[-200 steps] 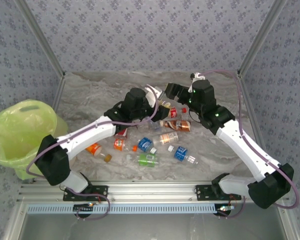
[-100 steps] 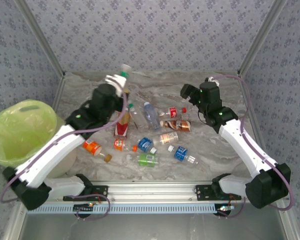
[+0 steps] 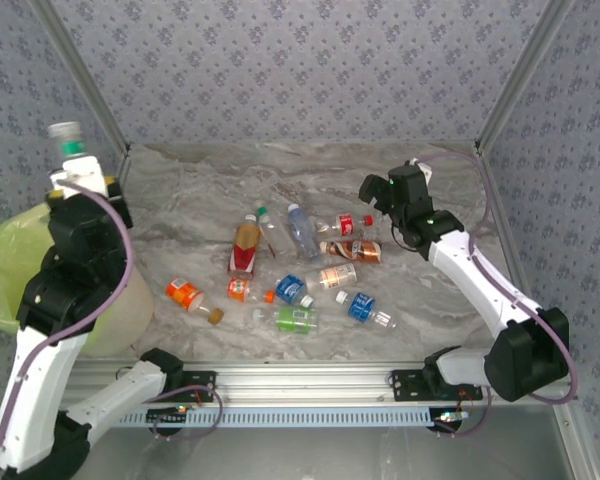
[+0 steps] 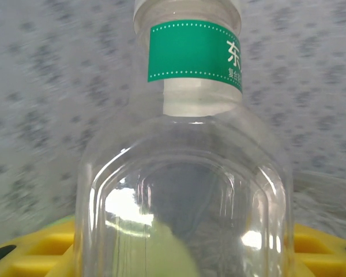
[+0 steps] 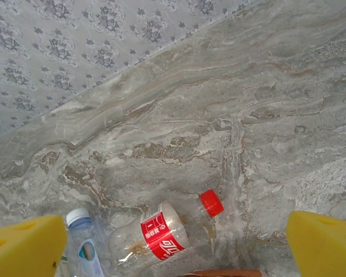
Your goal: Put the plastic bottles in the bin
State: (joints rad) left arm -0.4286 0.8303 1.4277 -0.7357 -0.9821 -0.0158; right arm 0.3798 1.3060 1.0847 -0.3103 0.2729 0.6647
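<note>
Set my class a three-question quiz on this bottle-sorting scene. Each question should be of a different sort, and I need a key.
1. True or false: the right gripper is shut on something.
2. The held bottle in the left gripper has a neck band that is: A red, B green, C blue.
3. Fill in: in the right wrist view, the red-labelled bottle lying on the table has a ___ cap.
Key: 1 false, it is open with nothing in it; 2 B; 3 red.
</note>
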